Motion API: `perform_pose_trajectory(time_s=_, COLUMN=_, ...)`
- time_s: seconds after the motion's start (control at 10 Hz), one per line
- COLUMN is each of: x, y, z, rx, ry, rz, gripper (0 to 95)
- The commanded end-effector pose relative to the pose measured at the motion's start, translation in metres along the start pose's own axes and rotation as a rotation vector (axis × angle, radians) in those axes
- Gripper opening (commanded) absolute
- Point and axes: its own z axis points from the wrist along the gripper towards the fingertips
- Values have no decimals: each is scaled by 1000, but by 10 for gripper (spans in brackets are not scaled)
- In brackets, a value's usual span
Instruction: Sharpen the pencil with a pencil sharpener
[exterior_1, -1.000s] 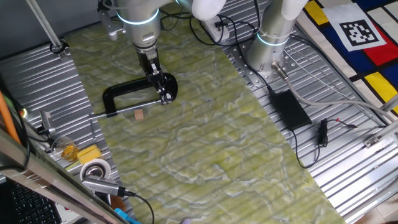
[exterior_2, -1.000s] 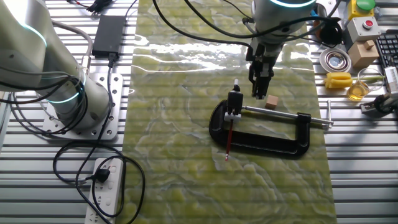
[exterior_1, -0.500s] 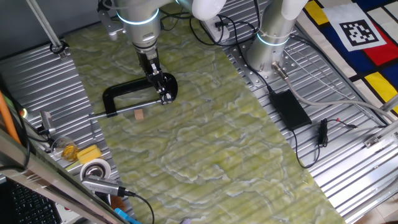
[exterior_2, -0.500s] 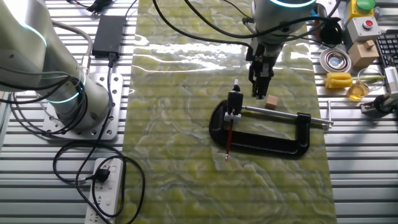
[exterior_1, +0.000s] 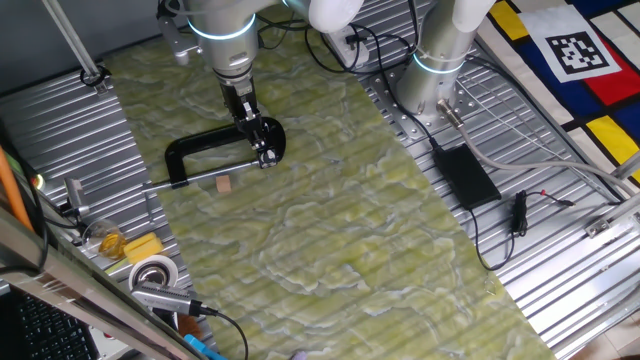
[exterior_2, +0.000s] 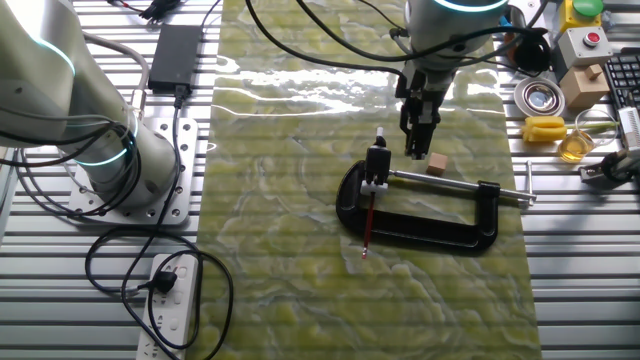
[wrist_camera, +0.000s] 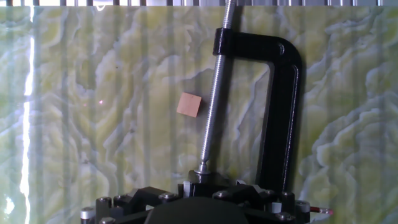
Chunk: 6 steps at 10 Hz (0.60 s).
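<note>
The pencil (exterior_2: 367, 225) is a thin dark-red stick. Its top end sits in a black sharpener (exterior_2: 377, 160) and it lies across the frame of the black C-clamp (exterior_2: 420, 232). The clamp's screw rod (exterior_2: 450, 187) presses against the sharpener. My gripper (exterior_2: 417, 152) points down high above the sharpener. Its fingers look together and hold nothing. In the hand view I see the clamp (wrist_camera: 287, 112), the cube (wrist_camera: 188, 104) and the pencil's red end (wrist_camera: 317, 210). The fingertips are hidden there.
A second arm's base (exterior_2: 110, 150), a power strip (exterior_2: 165, 300) and a black adapter (exterior_2: 175, 50) lie left of the green mat. A tape roll (exterior_2: 538, 97), a yellow object (exterior_2: 545, 128) and a button box (exterior_2: 585, 40) sit at the right.
</note>
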Motion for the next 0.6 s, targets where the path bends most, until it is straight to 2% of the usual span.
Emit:
perform_pose_trajectory(time_s=0.1, x=0, y=0, z=0, rx=0, ry=0, rz=0, gripper=950)
perform_pose_trajectory(time_s=0.2, x=0, y=0, z=0, rx=-71, ry=1, rz=-121, gripper=0)
perform_pose_trajectory(time_s=0.6, x=0, y=0, z=0, rx=-70, ry=4, rz=-124, gripper=0)
